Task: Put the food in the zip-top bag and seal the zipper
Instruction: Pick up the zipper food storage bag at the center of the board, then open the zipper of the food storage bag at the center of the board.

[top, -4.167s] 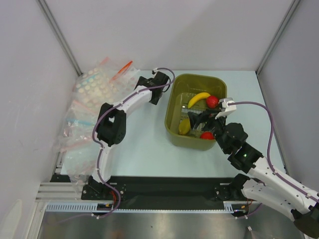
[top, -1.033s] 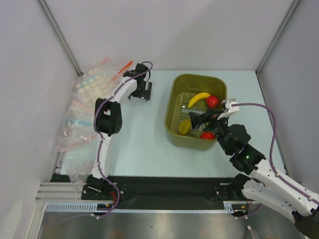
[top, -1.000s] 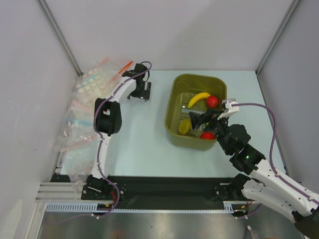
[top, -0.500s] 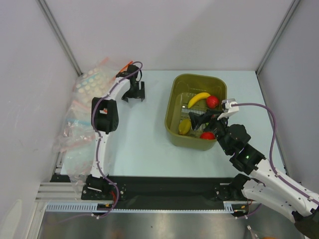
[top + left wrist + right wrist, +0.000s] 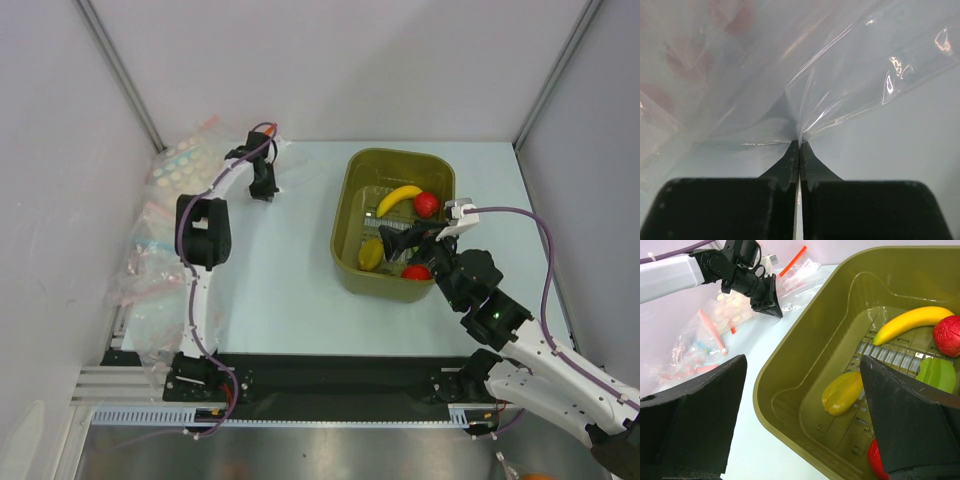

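Table point(image 5: 290, 270), left pincer point(image 5: 799, 146) newly pinching bag point(image 5: 850, 65)

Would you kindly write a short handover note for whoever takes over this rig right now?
Left hand: shut, pinching clear film, apparently the zip-top bag at the table's far left, near its orange-red zipper.
Right hand: open and empty, over the olive basket.
Food: banana, two red fruits, yellow piece and green piece, all in the basket.
Done: bag pinched.
Left: put all food into the bag, then seal the zipper.
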Robot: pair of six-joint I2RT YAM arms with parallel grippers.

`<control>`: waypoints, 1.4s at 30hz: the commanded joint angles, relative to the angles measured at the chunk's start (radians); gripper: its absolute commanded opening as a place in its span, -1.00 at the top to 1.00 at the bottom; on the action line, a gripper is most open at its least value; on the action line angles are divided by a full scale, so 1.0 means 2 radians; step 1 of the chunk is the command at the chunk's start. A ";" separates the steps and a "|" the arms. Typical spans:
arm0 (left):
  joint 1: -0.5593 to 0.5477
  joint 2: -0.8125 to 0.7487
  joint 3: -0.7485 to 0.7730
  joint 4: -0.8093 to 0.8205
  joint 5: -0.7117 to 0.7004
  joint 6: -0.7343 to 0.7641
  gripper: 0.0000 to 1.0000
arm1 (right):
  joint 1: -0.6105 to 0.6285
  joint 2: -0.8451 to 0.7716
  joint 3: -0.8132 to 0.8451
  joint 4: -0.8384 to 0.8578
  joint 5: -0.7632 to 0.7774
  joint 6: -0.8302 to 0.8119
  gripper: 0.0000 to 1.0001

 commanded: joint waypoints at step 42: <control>-0.112 -0.915 -0.792 0.405 0.136 -0.117 0.78 | 0.004 0.153 0.056 0.043 -0.283 -0.009 -0.90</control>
